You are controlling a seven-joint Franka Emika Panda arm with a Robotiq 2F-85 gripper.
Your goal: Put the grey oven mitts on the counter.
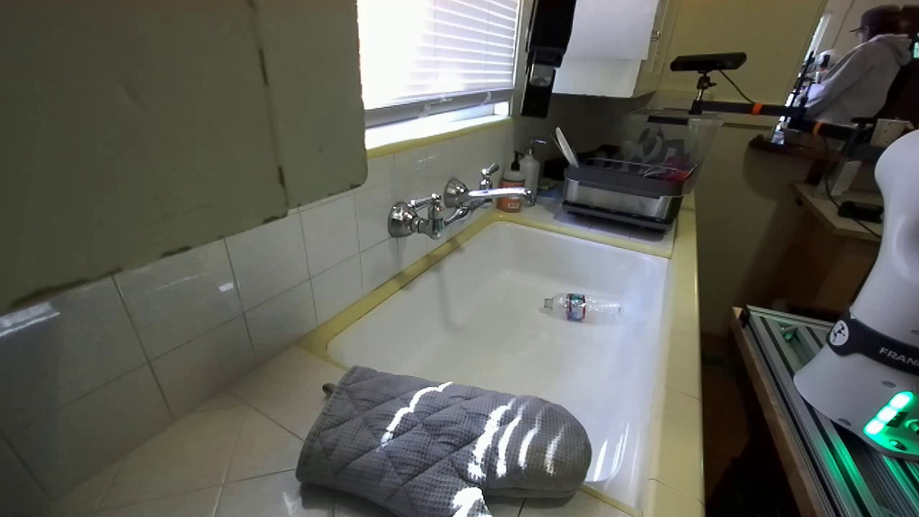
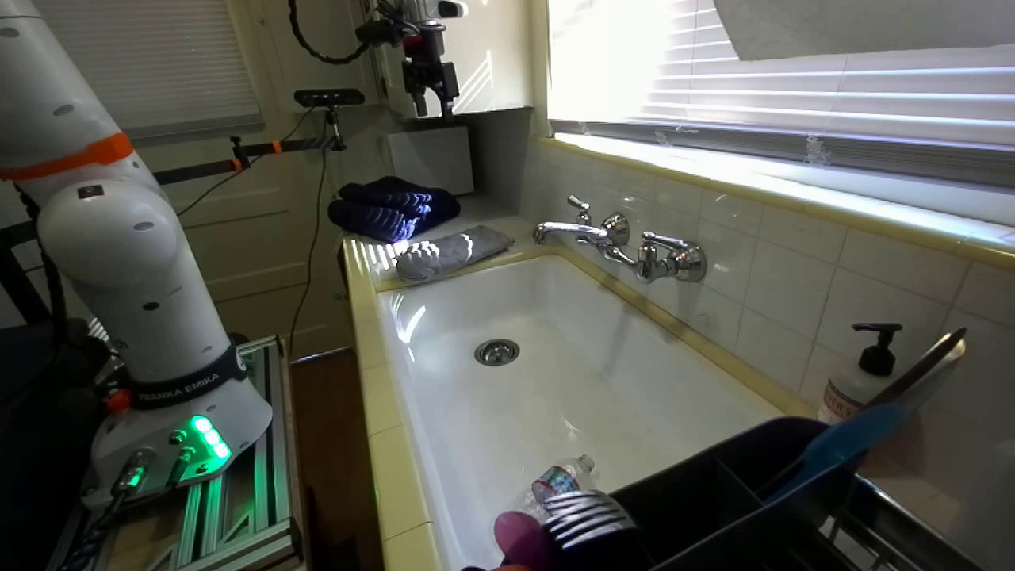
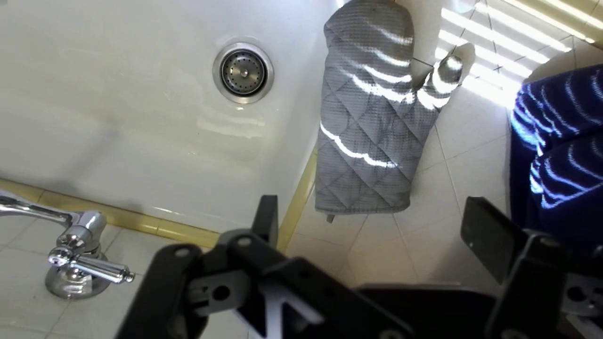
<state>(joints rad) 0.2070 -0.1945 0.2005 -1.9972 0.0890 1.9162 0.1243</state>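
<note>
One grey oven mitt with diamond-quilted stitching lies flat on the tiled counter (image 1: 194, 445), along the near end of the sink. The mitt (image 1: 445, 445) shows also in an exterior view (image 2: 452, 252) and in the wrist view (image 3: 367, 108). One long side lies over the yellow sink edge. My gripper (image 2: 434, 107) hangs well above the counter, near the upper cabinet. In the wrist view the gripper (image 3: 370, 221) is open, with nothing between its fingers. The mitt's cuff end with its small loop lies below, just beyond the fingertips. My gripper is in view in both exterior views.
The white sink basin (image 1: 459, 337) holds a plastic bottle (image 1: 578, 307). A chrome faucet (image 2: 603, 238) sticks out from the tiled wall. Dark blue cloth (image 2: 392, 208) lies beside the mitt. A dish rack (image 1: 624, 190) stands at the sink's other end. A cabinet (image 1: 158, 129) hangs above the counter.
</note>
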